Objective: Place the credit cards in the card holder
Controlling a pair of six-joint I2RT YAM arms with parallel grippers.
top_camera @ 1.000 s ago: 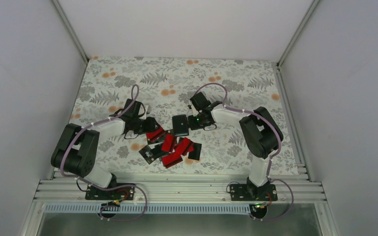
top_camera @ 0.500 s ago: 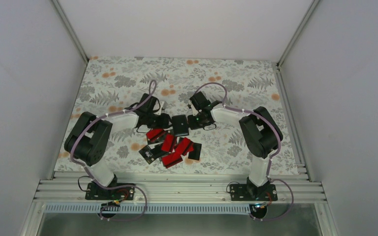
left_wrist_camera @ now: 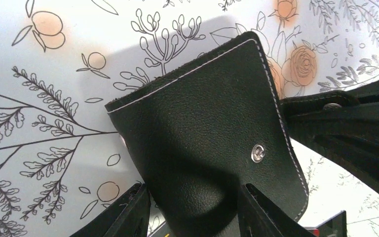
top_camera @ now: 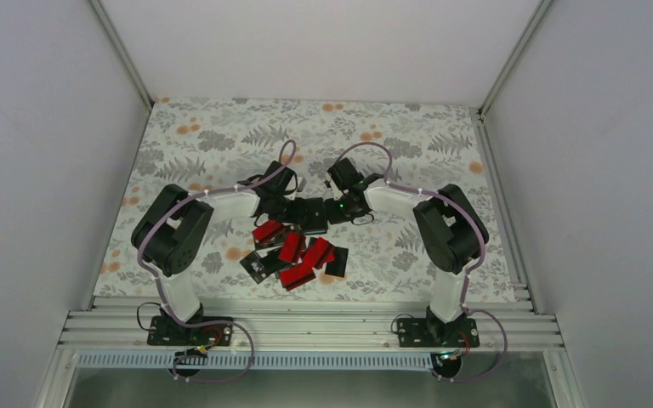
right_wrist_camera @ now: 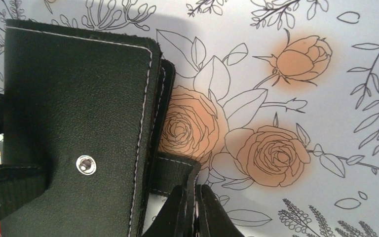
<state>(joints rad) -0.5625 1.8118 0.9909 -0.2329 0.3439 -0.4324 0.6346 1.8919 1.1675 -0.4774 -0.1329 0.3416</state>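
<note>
Card holder (top_camera: 312, 216): black and folded shut, lying flat on the floral tablecloth (top_camera: 408, 144) near the middle of the table. It sits directly between the two grippers, and white stitching runs along its edges.
Snap stud (left_wrist_camera: 258, 153): a small silver stud on the holder's upper face, toward the side where the right gripper is.
Strap (right_wrist_camera: 176, 170): a short black stitched tab that sticks out from the holder's side, over an orange rose printed on the cloth.
Left gripper (left_wrist_camera: 191, 193): its fingers are partly open, one on each side of a corner of the holder, and the black leather fills the gap between them. The left wrist view does not show whether the pads touch the holder.
Right gripper (right_wrist_camera: 191, 191): its fingers are pressed almost together and pinch the end of the strap at the holder's edge.
Credit cards (top_camera: 293, 252): a loose, overlapping heap on the cloth, just beside the holder on the side nearer the arm bases. Red cards make up the middle of the heap, and black cards with small white print lie at its left and right edges. A black card's corner shows low in the left wrist view, close to the holder's rounded edge.
Arms: both reach inward from their own sides and meet at the holder.
</note>
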